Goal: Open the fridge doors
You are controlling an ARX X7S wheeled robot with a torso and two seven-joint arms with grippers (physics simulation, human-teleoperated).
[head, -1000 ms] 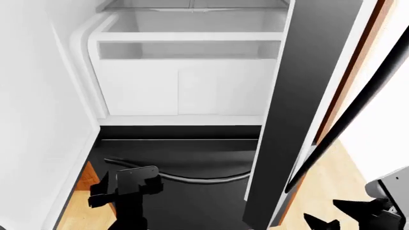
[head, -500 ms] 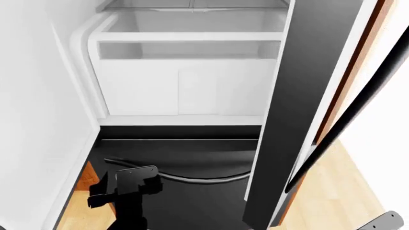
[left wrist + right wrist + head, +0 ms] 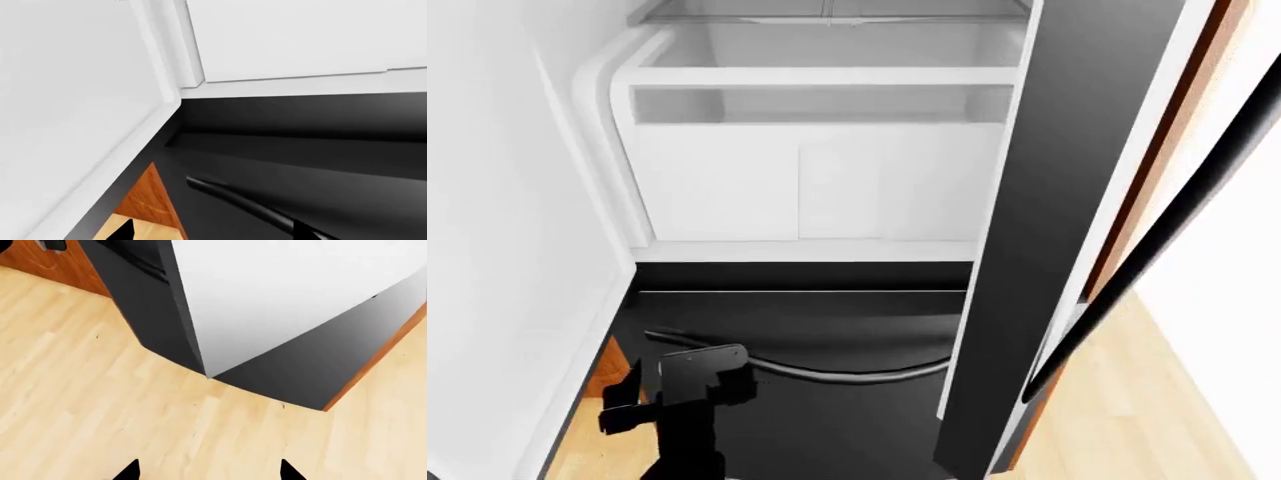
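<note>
Doors: two fridge doors, both swung open. The left door [image 3: 487,250] shows its white inner face along the head view's left side; the right door [image 3: 1068,200] stands edge-on at the right, dark grey outside, white inside.
Door handles: one slim black bar [image 3: 1148,250] shows on the right door; the left door's handle is out of sight.
Fridge interior: one white compartment [image 3: 814,170], open between the doors, with two shelf edges across its upper part.
Drawer: one wide dark drawer front [image 3: 814,320] below the compartment, carrying one curved handle [image 3: 827,372].
Left pincer: one [image 3: 627,400], low in the head view, just in front of the drawer and beside the left door's lower edge. In the left wrist view two dark fingertips [image 3: 125,231] stand well apart with nothing between them, pointing at the drawer handle [image 3: 247,207].
Right pincer: not seen from the head. In the right wrist view the pincer [image 3: 208,471] shows two dark tips [image 3: 130,471], spread wide and bare, above the wooden floor [image 3: 100,400] near the right door's bottom corner [image 3: 267,305].
Cabinets: brown wood [image 3: 1194,90] shows behind the right door; how many units I cannot tell.
</note>
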